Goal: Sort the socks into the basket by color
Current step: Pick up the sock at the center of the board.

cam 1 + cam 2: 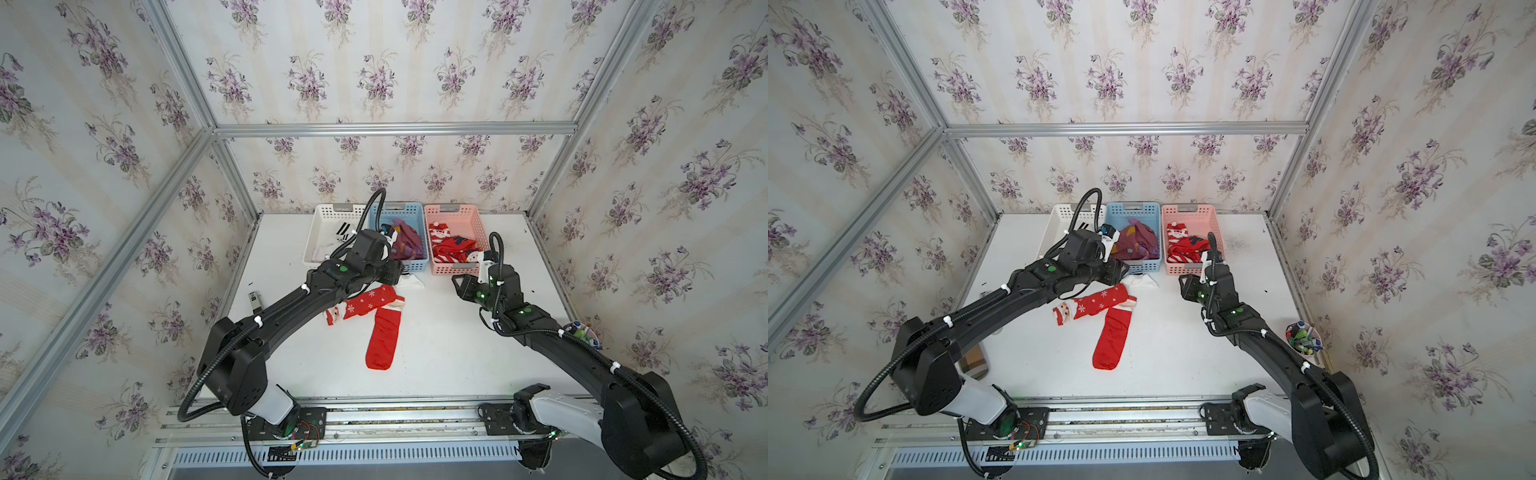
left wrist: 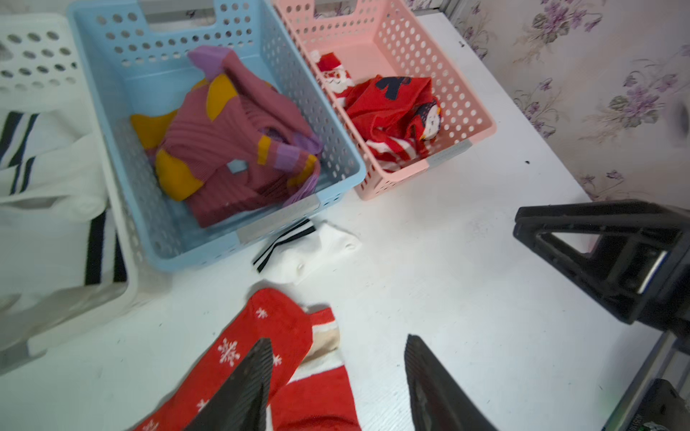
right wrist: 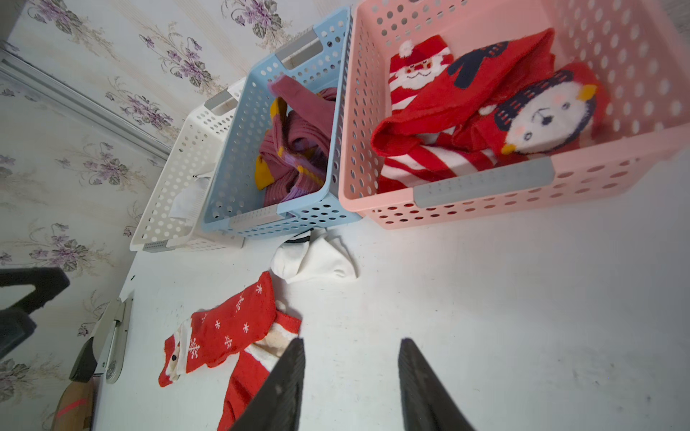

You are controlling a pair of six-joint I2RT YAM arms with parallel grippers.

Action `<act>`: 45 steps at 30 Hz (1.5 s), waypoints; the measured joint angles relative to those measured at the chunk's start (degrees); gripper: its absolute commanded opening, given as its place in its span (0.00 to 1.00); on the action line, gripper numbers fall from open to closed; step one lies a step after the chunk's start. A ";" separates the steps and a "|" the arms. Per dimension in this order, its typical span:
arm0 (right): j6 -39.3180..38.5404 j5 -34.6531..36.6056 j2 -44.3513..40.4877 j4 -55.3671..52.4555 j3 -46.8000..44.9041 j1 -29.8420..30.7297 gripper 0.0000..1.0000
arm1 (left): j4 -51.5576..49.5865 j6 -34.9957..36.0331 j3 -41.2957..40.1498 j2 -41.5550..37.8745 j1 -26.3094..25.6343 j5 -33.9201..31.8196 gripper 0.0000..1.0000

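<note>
Where the three baskets stand in a row along the far edge of the table point(image 1: 457, 365), the sorting is partly done. From left to right they are the white basket point(image 2: 37, 56), the blue basket point(image 2: 336, 149) and the pink basket point(image 2: 459, 104), set close side by side. The first holds white striped socks point(image 2: 44, 156). The second holds maroon socks point(image 2: 231, 149) with mustard and lilac patches. The third holds red socks point(image 2: 392, 108) bearing Santa and penguin figures.

Three socks lie loose on the table. A white sock point(image 2: 310, 250) with black stripes is crumpled just against the near wall of the blue basket. On its near side a snowflake sock point(image 1: 365, 302) lies slantwise. Its far end overlaps the cuff of a plain red sock point(image 1: 384, 336), which runs toward the near edge.

On the left gripper point(image 2: 338, 339) the jaws stand apart with nothing between them. It sits over the far end of the snowflake sock, well clear of the fabric. On the right gripper point(image 3: 351, 341) the jaws are likewise apart and empty. It sits over bare table on the near side of the pink basket, to the right of the loose socks. A cup of markers point(image 1: 1303, 336) stands at the right edge.
</note>
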 measured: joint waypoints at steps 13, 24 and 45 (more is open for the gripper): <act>1.36 0.22 13.42 5.81 4.07 11.04 0.42 | -1.27 -6.19 -18.67 -13.84 4.22 -3.98 0.61; 1.68 -0.44 21.68 7.91 9.90 15.39 0.42 | -4.33 -10.12 -27.71 -19.19 10.78 -4.70 0.62; 1.66 -0.20 23.26 7.48 11.41 16.83 0.42 | -2.19 -15.74 -32.79 -11.32 17.57 -4.42 0.57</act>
